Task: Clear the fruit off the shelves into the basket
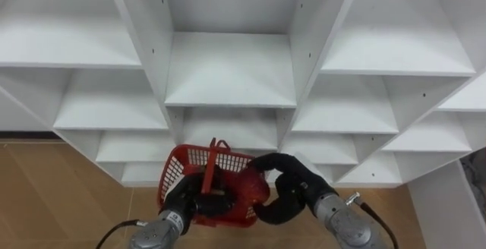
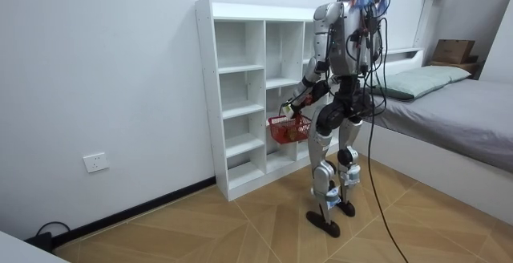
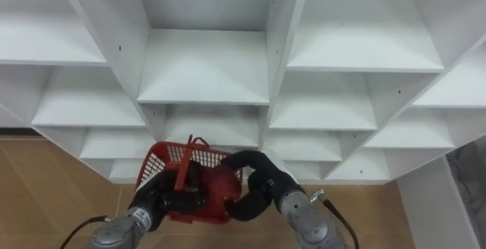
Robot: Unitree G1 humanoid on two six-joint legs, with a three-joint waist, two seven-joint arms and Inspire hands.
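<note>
Looking down, you see the right hand (image 1: 295, 182) with fingers curled round the red fruit (image 1: 250, 188), which is to its left over the basket (image 1: 175, 174); the left hand (image 1: 190, 202) grips the handle (image 1: 209, 169).

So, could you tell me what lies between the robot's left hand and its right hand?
In the left eye view, the red basket and a red fruit held over it lie between the left hand and the right hand.
</note>
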